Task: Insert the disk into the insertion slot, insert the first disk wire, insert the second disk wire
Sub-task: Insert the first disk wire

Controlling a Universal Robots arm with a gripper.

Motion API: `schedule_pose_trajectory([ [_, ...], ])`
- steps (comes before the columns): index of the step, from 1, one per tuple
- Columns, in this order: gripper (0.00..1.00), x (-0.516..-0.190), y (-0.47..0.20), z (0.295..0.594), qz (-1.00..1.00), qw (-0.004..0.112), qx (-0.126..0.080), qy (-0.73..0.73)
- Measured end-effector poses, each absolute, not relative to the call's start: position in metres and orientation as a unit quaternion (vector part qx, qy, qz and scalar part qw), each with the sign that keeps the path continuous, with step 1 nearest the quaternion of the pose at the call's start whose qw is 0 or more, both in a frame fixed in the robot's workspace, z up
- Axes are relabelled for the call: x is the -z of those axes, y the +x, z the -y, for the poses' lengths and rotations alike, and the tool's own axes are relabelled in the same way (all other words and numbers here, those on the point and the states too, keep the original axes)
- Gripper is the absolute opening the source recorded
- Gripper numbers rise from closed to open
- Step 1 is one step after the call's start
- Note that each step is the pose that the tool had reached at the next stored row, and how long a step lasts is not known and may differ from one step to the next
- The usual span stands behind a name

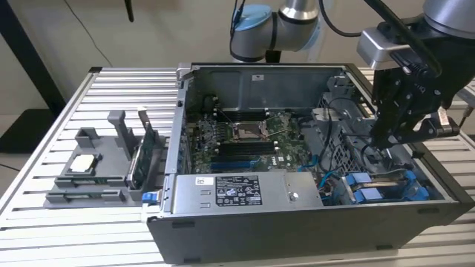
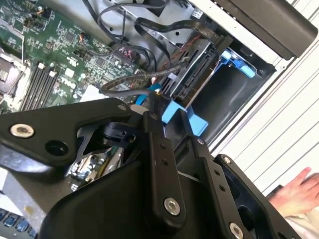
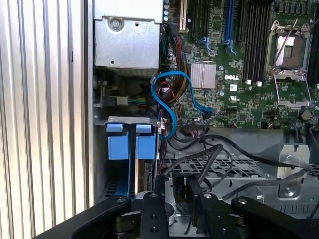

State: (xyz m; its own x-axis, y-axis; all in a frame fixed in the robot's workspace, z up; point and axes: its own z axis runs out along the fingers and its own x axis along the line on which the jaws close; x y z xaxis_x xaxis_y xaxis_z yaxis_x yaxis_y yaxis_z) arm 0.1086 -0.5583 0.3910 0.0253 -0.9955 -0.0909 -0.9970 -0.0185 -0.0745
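Observation:
The disk [image 1: 386,188] lies in the insertion slot [image 1: 439,192] at the open computer case's corner on the exterior view's right, its blue carrier tabs [image 3: 132,142] facing out. My gripper [image 1: 386,140] hangs just above and behind that bay. In both wrist views its black fingers [image 3: 159,191] stand a small gap apart, and in the second the blue carrier [image 2: 174,112] shows between them. A dark disk wire [image 2: 127,82] ends right by one fingertip [image 2: 151,107]; whether they touch I cannot tell. More black wires [image 3: 209,159] loop over the metal cage beside the gripper [image 3: 175,183].
A grey labelled power supply box [image 1: 245,190] fills the case's near side, with the green motherboard [image 1: 245,139] behind it. A light blue cable [image 3: 169,97] curls by the board. A grey holder with a green card [image 1: 144,150] stands on the slatted table. A hand [image 2: 299,191] rests outside the case.

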Motion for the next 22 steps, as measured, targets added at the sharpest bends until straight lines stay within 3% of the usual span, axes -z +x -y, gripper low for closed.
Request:
schedule_pose_trajectory([
  [7, 0.31, -0.3885, 0.1079, 0.5583, -0.698, 0.059, -0.007, -0.714],
  [9, 0.29, -0.3883, 0.1079, 0.5583, -0.698, 0.059, -0.007, -0.714],
  [10, 0.22, -0.3883, 0.1079, 0.5583, -0.698, 0.06, -0.007, -0.714],
  [22, 0.19, -0.388, 0.108, 0.5583, -0.698, 0.059, -0.006, -0.714],
])
